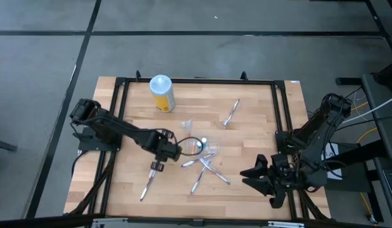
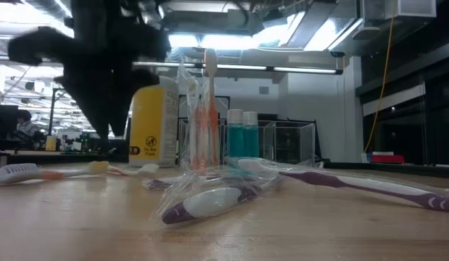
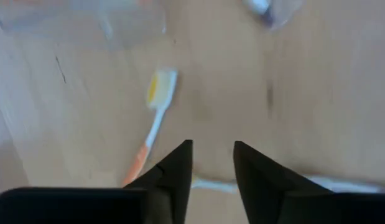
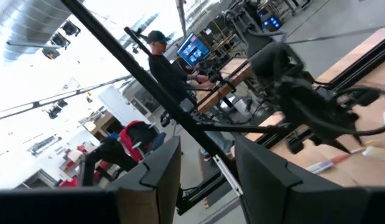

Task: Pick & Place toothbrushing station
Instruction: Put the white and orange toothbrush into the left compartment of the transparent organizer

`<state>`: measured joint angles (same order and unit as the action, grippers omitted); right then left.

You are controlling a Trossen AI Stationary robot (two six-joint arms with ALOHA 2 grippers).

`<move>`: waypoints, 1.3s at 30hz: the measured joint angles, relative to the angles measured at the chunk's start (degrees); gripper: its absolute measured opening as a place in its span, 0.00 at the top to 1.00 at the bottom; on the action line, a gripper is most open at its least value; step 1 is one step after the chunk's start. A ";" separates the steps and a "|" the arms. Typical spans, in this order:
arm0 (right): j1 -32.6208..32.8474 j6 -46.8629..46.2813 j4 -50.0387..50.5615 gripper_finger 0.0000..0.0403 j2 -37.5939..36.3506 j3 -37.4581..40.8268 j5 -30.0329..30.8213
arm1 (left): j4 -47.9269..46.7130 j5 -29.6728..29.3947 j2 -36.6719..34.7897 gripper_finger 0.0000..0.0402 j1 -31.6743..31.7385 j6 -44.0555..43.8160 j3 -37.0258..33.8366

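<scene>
A: Toothbrushes (image 1: 205,168) lie scattered at table centre; where are our grippers?

B: Our left gripper (image 1: 157,167) hovers at nine o'clock, parted, empty. Our right gripper (image 1: 254,174) waits at three o'clock, parted.

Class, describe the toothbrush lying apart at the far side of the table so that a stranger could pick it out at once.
Start at the yellow canister with the white lid, standing near the wooden table's far edge. Look from it toward the right arm's side: one lone toothbrush lies flat on bare wood. Unlike the toothbrushes heaped mid-table by the left pincer, it touches nothing.
</scene>
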<state>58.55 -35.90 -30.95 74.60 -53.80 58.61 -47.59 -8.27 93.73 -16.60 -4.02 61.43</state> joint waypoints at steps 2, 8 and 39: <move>0.56 1.36 -2.32 0.62 0.36 0.00 0.35 | 0.26 0.64 0.00 0.66 1.48 3.02 -1.24; 3.24 9.21 -10.51 0.62 0.86 0.00 3.39 | 2.22 -0.50 0.02 0.59 3.90 12.22 -3.27; 5.41 10.51 -11.90 0.62 0.88 -0.09 7.60 | 14.24 0.82 4.78 0.72 6.02 16.80 -6.10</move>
<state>63.96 -25.39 -42.85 75.48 -53.89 66.22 -33.36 -7.45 98.52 -10.58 12.79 55.33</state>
